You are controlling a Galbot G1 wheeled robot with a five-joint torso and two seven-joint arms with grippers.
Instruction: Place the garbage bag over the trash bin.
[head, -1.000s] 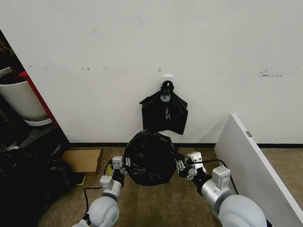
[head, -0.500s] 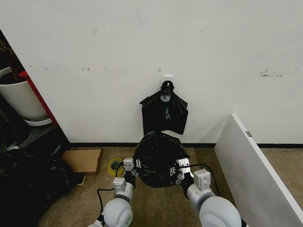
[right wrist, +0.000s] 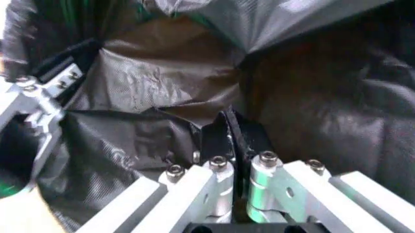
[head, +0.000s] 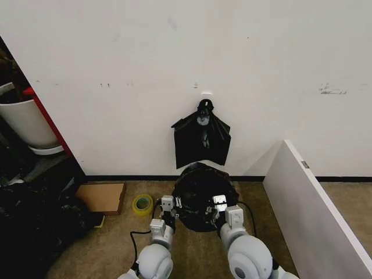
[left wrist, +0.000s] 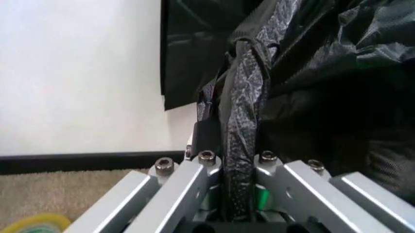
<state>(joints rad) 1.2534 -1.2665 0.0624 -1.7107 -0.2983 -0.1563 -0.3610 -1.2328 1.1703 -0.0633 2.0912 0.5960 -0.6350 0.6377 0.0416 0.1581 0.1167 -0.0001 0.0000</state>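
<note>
The garbage bag [head: 203, 195] is a glossy black crinkled bundle hanging low in front of the wall, held between both grippers. On its left side, my left gripper [head: 172, 206] is shut on a gathered fold of the garbage bag [left wrist: 238, 121]. My right gripper [head: 217, 204] is shut on the bag's near side, right of its middle, with black film [right wrist: 162, 82] bunched all around its fingers. The left gripper [right wrist: 32, 104] also appears farther off in the right wrist view. The trash bin is hidden.
A flat bunch of black bags [head: 202, 139] hangs from a wall hook just above. A yellow tape roll [head: 142, 203] and a cardboard box [head: 103, 196] lie on the carpet to the left. A white panel [head: 314, 215] leans at the right. A white tub [head: 26, 123] stands at far left.
Both grippers have drawn closer together, the left moving right and the right moving left, carrying the bag right toward the wall below the hanging bunch. The tape roll has come fully into view.
</note>
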